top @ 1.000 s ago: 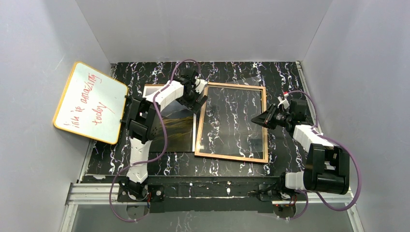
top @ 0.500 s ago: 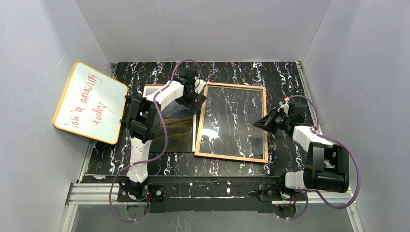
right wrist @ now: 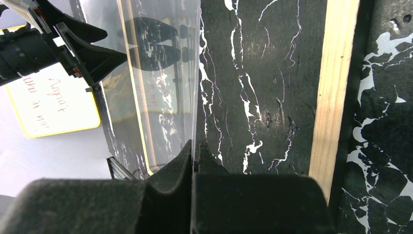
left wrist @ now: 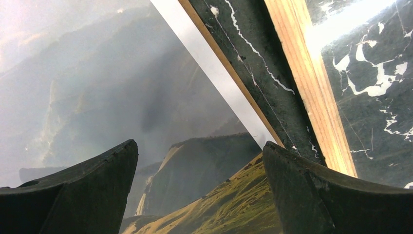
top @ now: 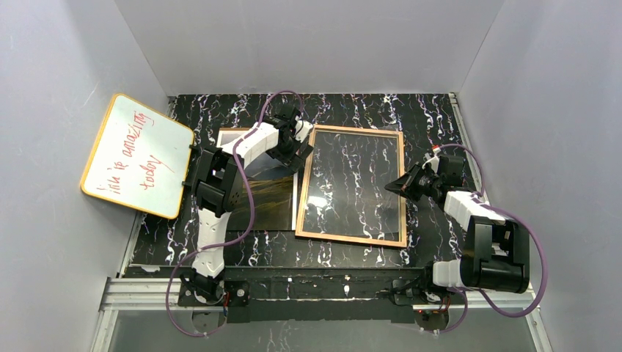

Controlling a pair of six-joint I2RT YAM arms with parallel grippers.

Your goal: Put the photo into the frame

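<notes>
Step in hand: as I judged it, readying the frame. The right arm was busy with the clear sheet while the left waited over the photo, which was not yet in.
Next move: probably the sheet had to be settled flat or taken clear. After that the left arm would need to come down on the print's near edge and carry it across the wooden bar into the opening. Thin paper lying flat looked hard to pinch, so an edge would have to be raised first.
Surface: black and marbled, carrying everything.
Frame: lay tan back up at the middle of the surface, a little toward its right edge.
Photo: lay face up just beside the frame's left bar, toward the left edge of the surface, partly hidden under the left arm.
Clear sheet: slanted over the frame's opening, its held edge raised.
Left fingers: spread wide and grasping nothing, poised over the photo's edge nearest the frame.
Right fingers: clenched tight on the sheet's right edge, inside the frame's right bar.
</notes>
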